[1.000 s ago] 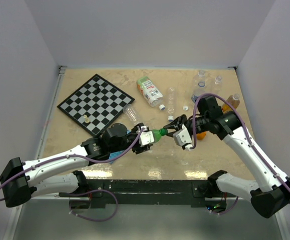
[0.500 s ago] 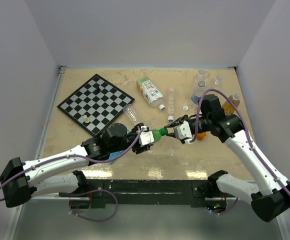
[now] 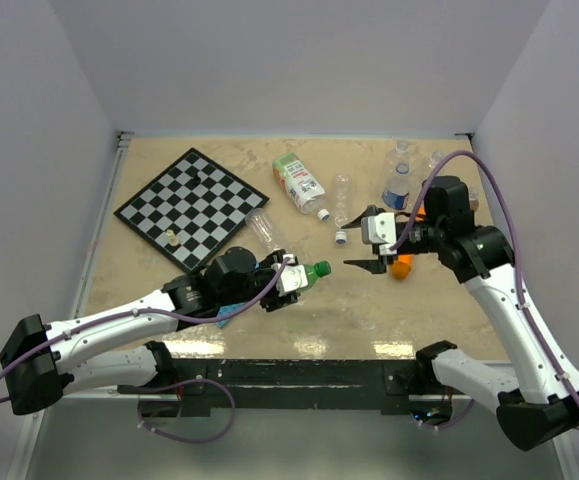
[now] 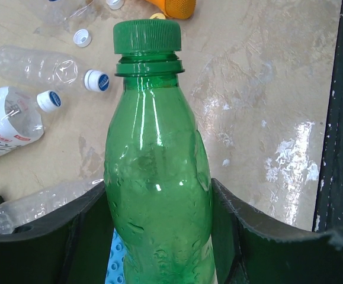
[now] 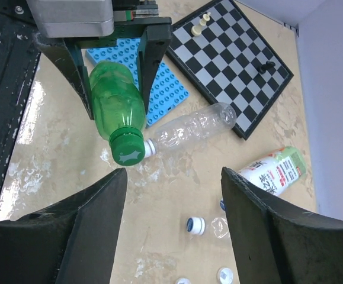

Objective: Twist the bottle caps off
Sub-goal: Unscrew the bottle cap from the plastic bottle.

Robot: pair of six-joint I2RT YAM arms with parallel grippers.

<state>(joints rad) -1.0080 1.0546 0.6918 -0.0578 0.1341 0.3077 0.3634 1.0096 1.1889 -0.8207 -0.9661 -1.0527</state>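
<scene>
The left fingers (image 4: 64, 236) are clenched on the lower body of the green bottle (image 4: 156, 177), one dark pad pressing on each side. The right fingers (image 5: 70, 231) are released and spread wide with nothing between them. They stand apart from the bottle's top, with bare worktop (image 3: 349, 300) showing in the gap.

The green cap (image 4: 147, 36) sits on the neck of that bottle, above the collar ring. It is a small round screw cap in solid dark green, with fine upright ribs round its side and a flat top. It is opaque, unlike the see-through green plastic under it.

From above, the bottle lies nearly level over the near middle of the worktop. Its long axis runs left to right, and the cap (image 3: 321, 267) points right, toward the right arm and slightly away from the bases. In the right wrist view the cap's top (image 5: 128, 148) faces the camera almost head-on.

Just behind the cap in that view, a clear bottle (image 5: 189, 130) lies on its side with its own capped end close by. A blue studded plate (image 5: 165, 89) lies under the left fingers. Farther off are the chessboard (image 3: 191, 208), a labelled bottle (image 3: 299, 182) lying flat with a blue and white cap, a loose white cap (image 4: 80, 38) and an orange toy (image 3: 400, 266).
</scene>
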